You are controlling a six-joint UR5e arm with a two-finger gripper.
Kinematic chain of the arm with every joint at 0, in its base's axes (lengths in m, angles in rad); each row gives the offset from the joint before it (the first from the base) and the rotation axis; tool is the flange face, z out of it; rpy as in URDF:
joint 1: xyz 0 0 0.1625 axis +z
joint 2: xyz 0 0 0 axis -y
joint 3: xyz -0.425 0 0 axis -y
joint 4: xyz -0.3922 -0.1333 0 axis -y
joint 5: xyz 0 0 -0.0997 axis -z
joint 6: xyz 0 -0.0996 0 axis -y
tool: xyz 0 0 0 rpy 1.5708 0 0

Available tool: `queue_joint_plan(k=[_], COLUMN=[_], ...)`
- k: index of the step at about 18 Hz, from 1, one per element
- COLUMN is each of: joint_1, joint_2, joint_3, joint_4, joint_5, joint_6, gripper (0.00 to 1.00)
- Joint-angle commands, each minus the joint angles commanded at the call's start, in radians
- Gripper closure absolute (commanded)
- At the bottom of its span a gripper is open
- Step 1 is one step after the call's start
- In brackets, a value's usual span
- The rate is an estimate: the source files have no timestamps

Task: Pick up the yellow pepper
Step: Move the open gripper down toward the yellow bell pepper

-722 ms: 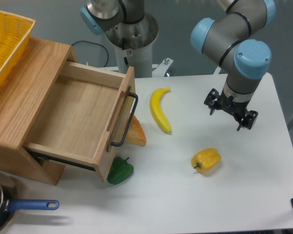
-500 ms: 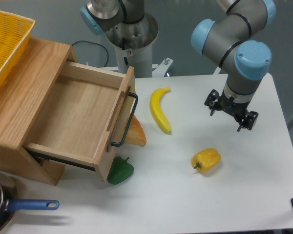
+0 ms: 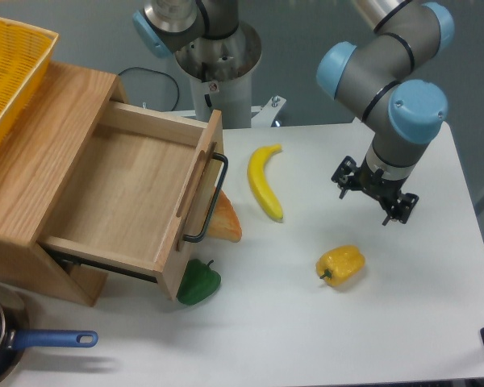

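Still untouched on the white surface (image 3: 436, 322): yellow pepper (image 3: 341, 264), stem toward the lower left. Above and right of it, well apart: end effector (image 3: 373, 198), fingers spread, holding nothing. Further left: banana (image 3: 264, 181), open wooden drawer (image 3: 129, 189) with nothing visible inside, orange item (image 3: 226, 221) partly under its front, green pepper (image 3: 198, 282) below. Yellow basket (image 3: 8, 76) atop the cabinet, contents unseen. Blue-handled pan (image 3: 16, 343) at lower left.

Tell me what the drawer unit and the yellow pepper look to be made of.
Drawer unit: light wood, apparently unpainted, with visible grain; its handle looks like dark metal. Yellow pepper: smooth and glossy with highlights; whether real or plastic cannot be told.
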Motion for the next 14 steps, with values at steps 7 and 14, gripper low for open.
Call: queue_joint_plan(k=[7,14], joint_1=[0.000,0.003], joint_2=[-0.047,-0.118], joint_3=[-0.009,0.017], joint_4=[0.022,0.078], joint_5=[-0.064,-0.138], joint_6=[0.005,0.009], gripper=[0.00,0.00])
